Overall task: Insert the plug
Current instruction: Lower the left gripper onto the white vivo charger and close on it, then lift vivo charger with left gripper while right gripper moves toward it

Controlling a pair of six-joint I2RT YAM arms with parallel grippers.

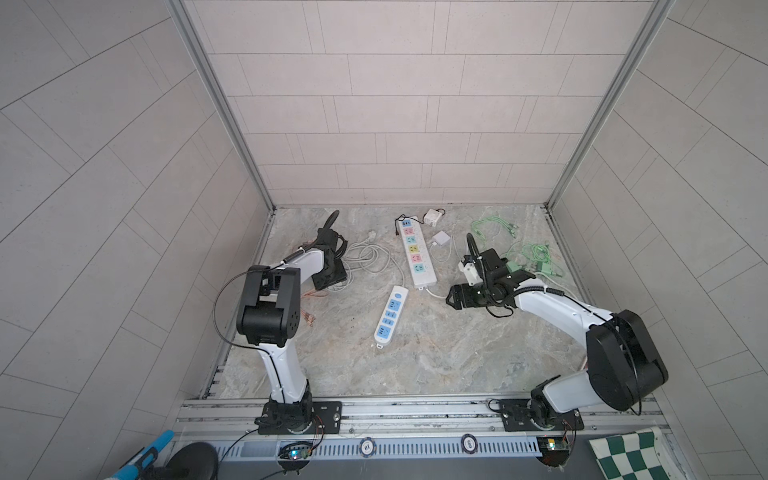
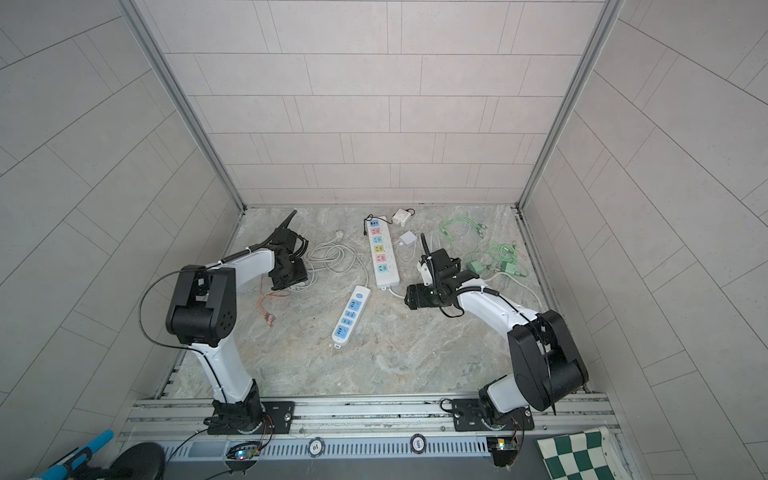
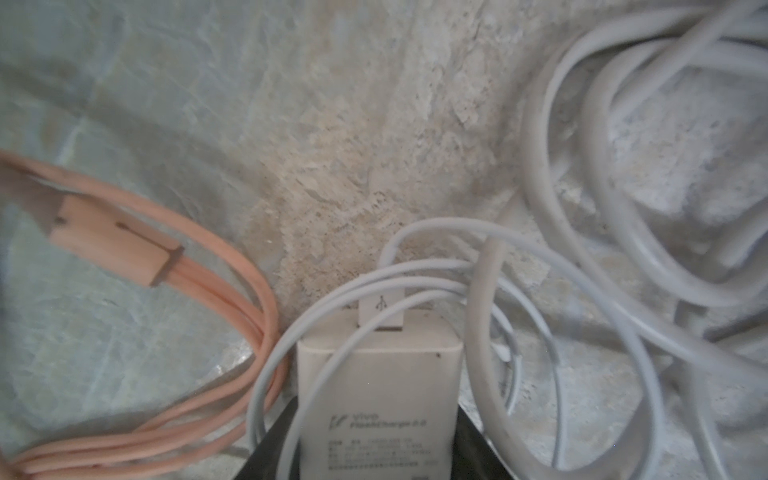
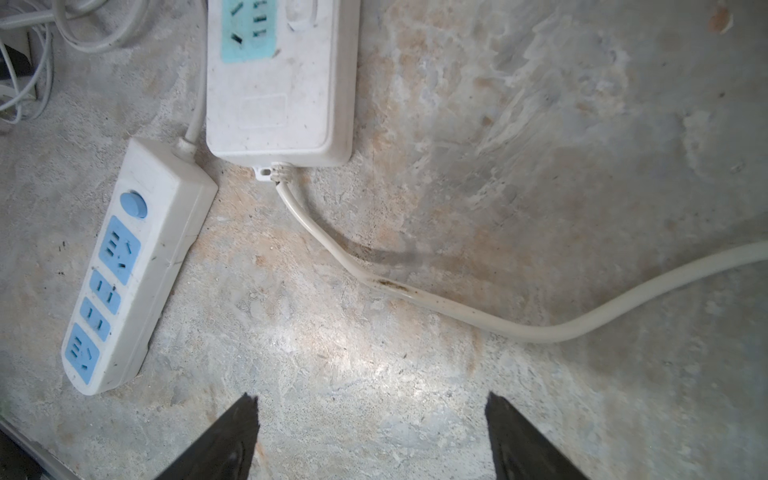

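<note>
Okay, in both top views the left gripper (image 1: 330, 276) (image 2: 289, 277) sat low on the table (image 1: 436, 357) at the left, over white cables (image 1: 370, 259). The right gripper (image 1: 451, 297) hovered just right of the pastel power strip (image 1: 417, 253), with the blue power strip (image 1: 390, 316) nearer. Left wrist: the white charger (image 3: 378, 395) lay between the left gripper's fingers (image 3: 471, 449), beside an orange cable (image 3: 232, 291); cannot tell if it was pinched. Right wrist: the right gripper (image 4: 370, 397) was spread wide and held nothing.

You face a mottled grey-beige stone-look floor slab (image 1: 415, 365), evenly lit, with pale tiled wall panels (image 1: 395, 104) rising behind and beside it, joined by aluminium corner posts (image 1: 223, 104).
</note>
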